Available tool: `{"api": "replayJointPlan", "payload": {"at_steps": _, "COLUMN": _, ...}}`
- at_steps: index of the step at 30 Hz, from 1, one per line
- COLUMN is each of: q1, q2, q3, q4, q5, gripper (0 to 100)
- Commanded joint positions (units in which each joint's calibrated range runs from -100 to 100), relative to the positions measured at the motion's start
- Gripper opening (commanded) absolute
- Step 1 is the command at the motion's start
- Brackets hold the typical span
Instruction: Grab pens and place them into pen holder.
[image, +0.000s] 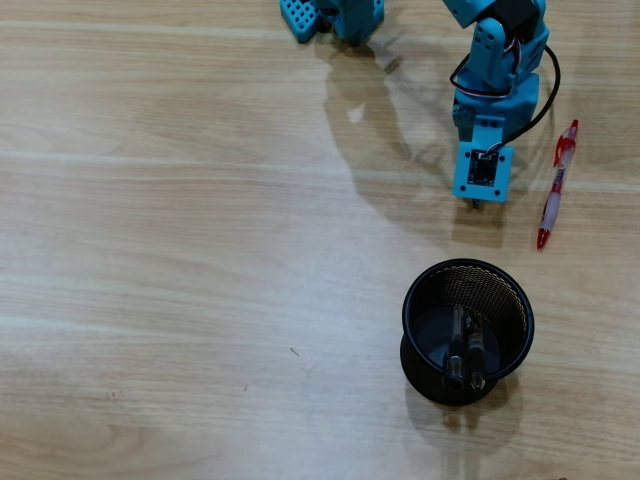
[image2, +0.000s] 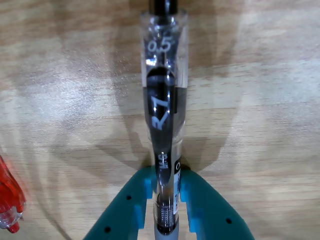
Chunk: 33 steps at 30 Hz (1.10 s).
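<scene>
Clamped between my two teal fingers (image2: 131, 205) at the bottom centre of the wrist view is a clear-barrelled pen (image2: 164, 115), its barrel running straight up the frame and marked "0.5"; my gripper (image2: 166, 200) is closed on it, gripping near the ribbed black section. From largest to smallest, the rest of the scene reads as follows. Wooden table (image: 180, 250) fills both views and is bare across the whole left half of the overhead view. My blue arm (image: 497, 80) enters from the upper right of that view, with the wrist pointing down the frame; the held pen is hidden beneath it there. Below it, in the lower right, stands the pen holder (image: 467, 330), upright, and inside it I can make out two dark pens (image: 464, 352) leaning toward the lower rim. To the right of my arm, well apart from the cup, the red and white pen (image: 556, 185) lies flat on the table, nearly vertical in the frame; its red end also shows at the lower left edge of the wrist view. By my judgement the task is about half done: two pens are delivered, one is in hand and must be carried down-frame to the cup, and one is still to be picked up.
</scene>
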<state>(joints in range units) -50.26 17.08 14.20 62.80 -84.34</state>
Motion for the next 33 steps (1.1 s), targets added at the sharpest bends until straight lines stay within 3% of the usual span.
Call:
{"api": "replayJointPlan", "payload": {"at_steps": 1, "q1": 1.38, "q2": -4.13, "q3": -0.53, "q4": 0.03, "q5": 0.36, "gripper": 2}}
{"api": "replayJointPlan", "payload": {"at_steps": 12, "q1": 14.73, "q2": -26.38, "q3": -0.53, "q4": 8.41, "q5": 12.51, "gripper": 2}}
{"api": "replayJointPlan", "payload": {"at_steps": 19, "q1": 25.25, "q2": -35.55, "q3": -5.15, "q4": 4.86, "q5": 26.07, "gripper": 2}}
{"api": "replayJointPlan", "payload": {"at_steps": 23, "q1": 27.54, "q2": -35.80, "q3": -12.12, "q4": -4.80, "q5": 33.09, "gripper": 2}}
{"api": "replayJointPlan", "payload": {"at_steps": 29, "q1": 27.17, "q2": -33.68, "q3": -13.11, "q4": -22.84, "q5": 32.98, "gripper": 2}}
{"api": "replayJointPlan", "payload": {"at_steps": 33, "q1": 27.26, "q2": -28.75, "q3": -14.11, "q4": -40.70, "q5": 32.98, "gripper": 2}}
